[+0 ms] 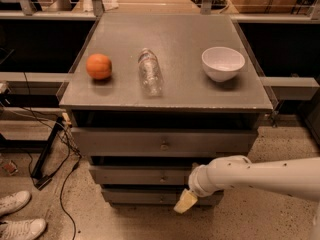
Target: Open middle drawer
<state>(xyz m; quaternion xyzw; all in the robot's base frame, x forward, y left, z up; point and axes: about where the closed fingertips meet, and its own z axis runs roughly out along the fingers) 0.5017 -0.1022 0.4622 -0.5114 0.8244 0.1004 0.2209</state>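
The middle drawer (135,175), second of three grey fronts, appears shut. The gripper (186,202) hangs low by its right end; it is wide apart. Expect a rigid front with moderate sliding resistance. Grasp the small centre knob (161,177); it probably slips easily.

Place: a lab-like test space is seen.
Floor: bare speckled floor (260,221), cables (62,194) trailed at 8 o'clock.
Backdrop: metal rails (280,18) at 12 o'clock.
Gripper: gripper (185,202) held low at 6 o'clock, before the grey cabinet (125,144).
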